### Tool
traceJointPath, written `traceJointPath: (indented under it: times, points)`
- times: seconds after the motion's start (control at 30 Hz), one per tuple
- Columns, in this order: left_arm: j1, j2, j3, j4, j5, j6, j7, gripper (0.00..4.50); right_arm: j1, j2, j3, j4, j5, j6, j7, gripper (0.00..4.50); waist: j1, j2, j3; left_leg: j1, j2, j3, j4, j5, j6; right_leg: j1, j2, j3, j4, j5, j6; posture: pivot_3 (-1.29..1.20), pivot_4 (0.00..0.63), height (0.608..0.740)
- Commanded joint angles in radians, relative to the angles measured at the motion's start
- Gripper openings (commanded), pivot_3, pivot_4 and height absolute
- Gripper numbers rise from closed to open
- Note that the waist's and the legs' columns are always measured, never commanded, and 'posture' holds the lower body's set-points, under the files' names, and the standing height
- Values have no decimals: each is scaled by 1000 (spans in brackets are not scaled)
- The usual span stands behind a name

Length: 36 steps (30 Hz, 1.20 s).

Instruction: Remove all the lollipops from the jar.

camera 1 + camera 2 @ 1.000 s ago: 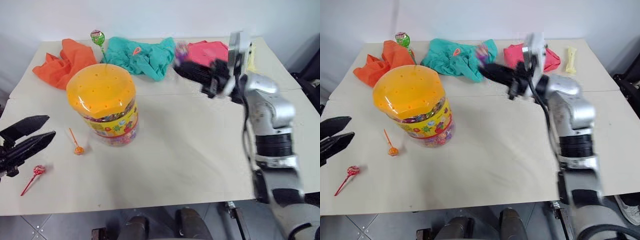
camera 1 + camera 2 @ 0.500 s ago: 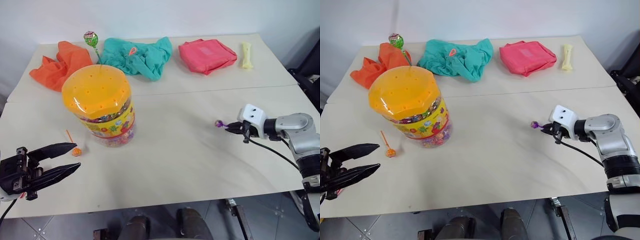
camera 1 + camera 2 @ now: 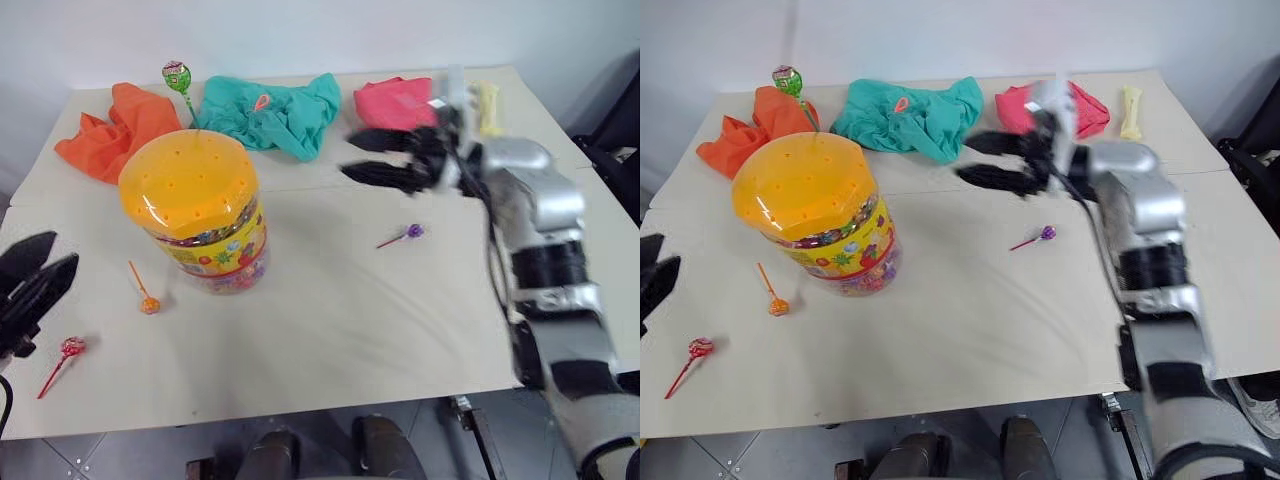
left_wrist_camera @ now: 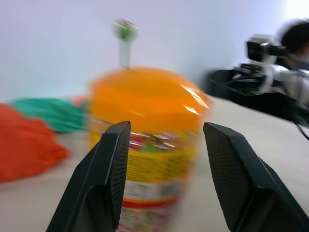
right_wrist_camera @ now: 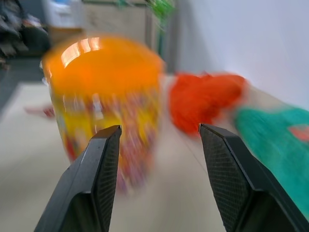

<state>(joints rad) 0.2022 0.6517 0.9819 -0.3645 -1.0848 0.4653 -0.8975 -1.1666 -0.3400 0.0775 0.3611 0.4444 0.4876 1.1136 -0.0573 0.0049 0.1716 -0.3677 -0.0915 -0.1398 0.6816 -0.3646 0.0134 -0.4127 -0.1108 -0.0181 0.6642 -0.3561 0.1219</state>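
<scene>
The jar (image 3: 195, 210), a clear tub with a domed orange lid, stands left of centre on the table. A green lollipop (image 3: 177, 73) sticks up from its lid. An orange lollipop (image 3: 148, 300) and a red lollipop (image 3: 70, 347) lie on the table to the jar's left front. A purple lollipop (image 3: 412, 232) lies alone to its right. My right gripper (image 3: 348, 153) hovers open and empty above the table, right of the jar and pointing at it. My left gripper (image 3: 62, 252) is open and empty at the table's left edge, facing the jar (image 4: 145, 145).
Along the back of the table (image 3: 330, 340) lie an orange cloth (image 3: 110, 125), a teal cloth (image 3: 270, 110), a pink cloth (image 3: 390, 100) and a pale yellow object (image 3: 487, 100). Bare tabletop lies in front of the jar and on the right.
The right gripper has let go of the purple lollipop, which now lies on the table, opened, and swung up and left toward the jar. The left gripper drew back to the left.
</scene>
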Motion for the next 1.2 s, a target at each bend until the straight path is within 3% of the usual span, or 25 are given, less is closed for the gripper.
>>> traceJointPath:
  times: [0.03,0.33,0.63,0.73,0.93,1.2]
  points:
    - [5,-1,16,6,-11,-31,5,2557,-105,102,12,74,-40,37,-127,2667,2,0,0,0,-1,-2,0,0,0,0,0,0,1,0,0,0,150,740]
    - [19,-26,-8,-12,-13,-60,16,2557,-318,352,-15,307,-85,-1,-304,2667,-15,-1,-1,0,-3,-14,-1,-1,1,-2,1,-1,11,8,-8,0,150,740]
    - [24,-36,-13,-45,-21,-76,33,2557,-420,439,-58,477,-116,-72,-384,2667,-39,-1,0,0,-3,-15,-1,-1,1,-5,2,1,18,8,-8,0,150,740]
    - [25,-37,-15,-54,-22,-81,38,2557,-437,454,-70,509,-121,-94,-395,2010,-47,-1,0,0,-3,-15,-2,-1,1,-6,2,2,19,8,-8,0,150,740]
    - [19,-34,-12,-71,-38,-88,48,2557,-446,483,-112,520,-103,-135,-392,40,-56,-1,-1,-1,-3,-15,-2,-1,1,-11,2,4,26,8,-8,0,150,740]
    - [-21,1,-47,-136,-113,-64,51,2557,-384,402,-278,408,48,-283,-220,12,-56,-1,-1,-2,-3,-15,-2,-1,1,-13,2,5,28,8,-8,0,150,740]
